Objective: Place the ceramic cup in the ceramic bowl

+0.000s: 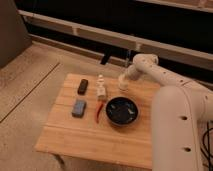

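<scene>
The ceramic cup point(122, 84) is a small cream-beige cylinder at the far side of the wooden table point(75, 135), just behind the bowl. The gripper point(123, 80) sits at the end of the white arm, right on top of the cup, and hides part of it. I cannot tell whether the cup rests on the table or is lifted. The ceramic bowl point(121, 111) is wide, black and glossy. It stands empty near the table's middle right, a short way in front of the cup.
A small white bottle-shaped object point(101, 89) stands left of the cup. A red chili-like thing point(99, 113) lies beside the bowl. A grey-blue block point(78, 108) and a dark object point(83, 86) lie at the left. The robot's white body point(180, 130) covers the table's right side.
</scene>
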`<state>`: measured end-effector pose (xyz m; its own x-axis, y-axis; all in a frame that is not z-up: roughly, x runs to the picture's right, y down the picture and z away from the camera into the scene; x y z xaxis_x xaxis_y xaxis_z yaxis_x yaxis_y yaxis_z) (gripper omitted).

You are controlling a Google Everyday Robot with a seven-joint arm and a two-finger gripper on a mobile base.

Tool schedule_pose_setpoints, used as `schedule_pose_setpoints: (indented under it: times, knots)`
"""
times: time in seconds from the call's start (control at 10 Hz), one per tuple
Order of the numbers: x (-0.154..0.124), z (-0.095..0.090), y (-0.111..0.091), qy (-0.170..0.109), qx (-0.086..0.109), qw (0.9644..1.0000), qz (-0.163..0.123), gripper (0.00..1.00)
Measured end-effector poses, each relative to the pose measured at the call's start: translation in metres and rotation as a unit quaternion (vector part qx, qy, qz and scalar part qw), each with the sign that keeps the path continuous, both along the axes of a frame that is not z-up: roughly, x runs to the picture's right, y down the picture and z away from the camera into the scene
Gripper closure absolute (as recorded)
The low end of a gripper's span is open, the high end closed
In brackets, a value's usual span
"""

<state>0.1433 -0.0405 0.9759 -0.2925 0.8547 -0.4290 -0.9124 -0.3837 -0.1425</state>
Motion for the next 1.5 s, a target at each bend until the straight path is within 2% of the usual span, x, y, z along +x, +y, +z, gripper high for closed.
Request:
schedule_pose_setpoints:
  times: [0.3, 0.9, 1.0, 1.5]
  knots:
    - [-0.008, 0.009, 0.007, -0.01, -0.016, 0.9997, -0.017, 0.91]
    - [-0.014, 0.014, 0.008, -0.012, -0.034, 0.9991, -0.02, 0.25]
    - [-0.016, 0.014, 0.008, -0.013, -0.037, 0.999, -0.019, 0.2]
    - [-0.019, 0.013, 0.01, -0.016, -0.044, 0.9987, -0.016, 0.2]
